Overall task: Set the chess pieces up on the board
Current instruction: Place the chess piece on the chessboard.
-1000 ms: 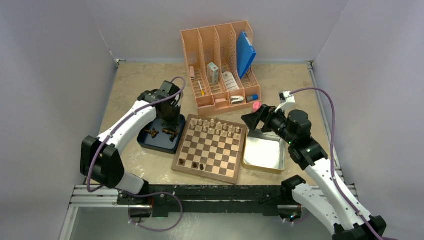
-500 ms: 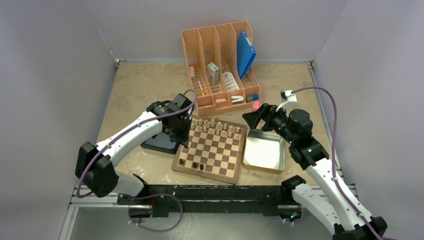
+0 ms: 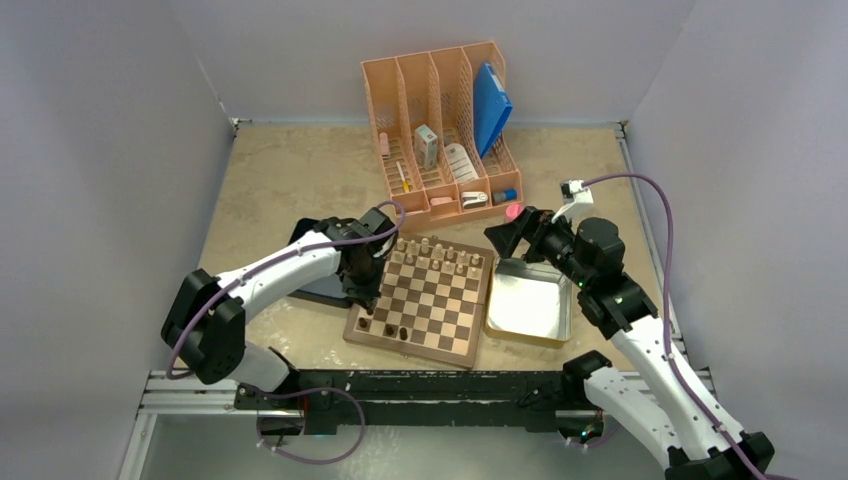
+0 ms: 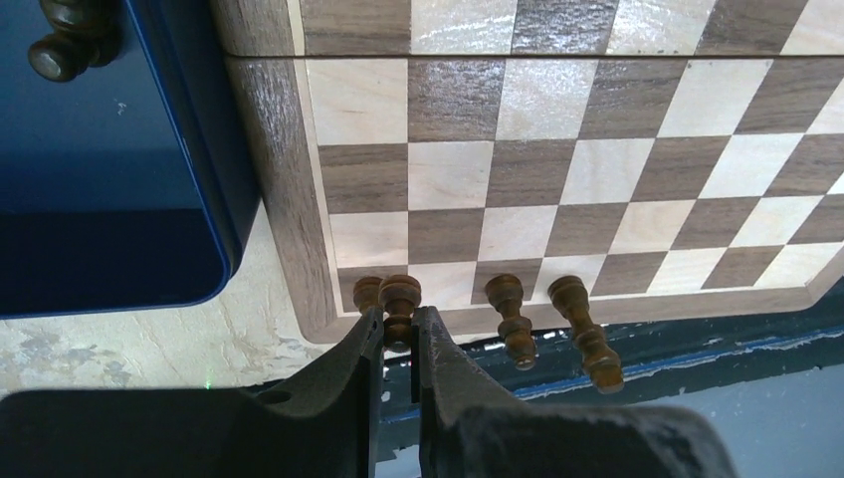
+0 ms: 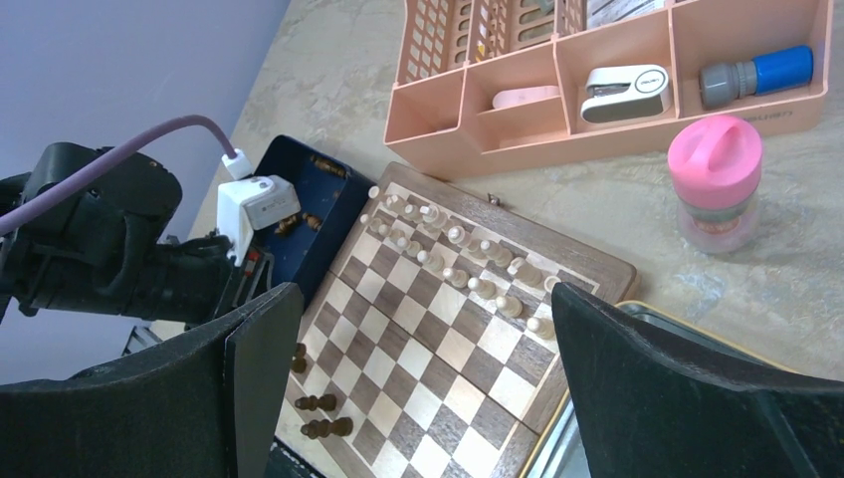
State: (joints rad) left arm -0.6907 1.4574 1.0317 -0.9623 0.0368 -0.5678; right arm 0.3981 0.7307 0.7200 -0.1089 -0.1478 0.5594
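Observation:
The board (image 3: 441, 306) lies mid-table, with pale pieces along its two far rows. My left gripper (image 3: 362, 298) hovers over the board's near-left corner (image 4: 299, 299). It is shut on a dark brown chess piece (image 4: 401, 295), and whether that piece touches the board is unclear. Another dark piece (image 4: 365, 291) stands just in front of it. Two more dark pieces (image 4: 508, 297) stand further along the nearest row (image 5: 318, 403). More dark pieces (image 4: 58, 52) lie in the blue tray (image 4: 100, 199). My right gripper (image 5: 423, 329) is open and empty, hanging over the far-left corner of the metal tin.
The blue tray (image 3: 312, 290) lies against the board's left side, partly under my left arm. A shiny metal tin (image 3: 530, 305) lies against the board's right side. Behind the board stand a peach desk organizer (image 3: 440, 130) and a pink-lidded jar (image 5: 715, 179).
My left gripper has travelled from above the blue tray, rightward and nearer, to the board's near-left corner, carrying a dark piece. The right arm has stayed still.

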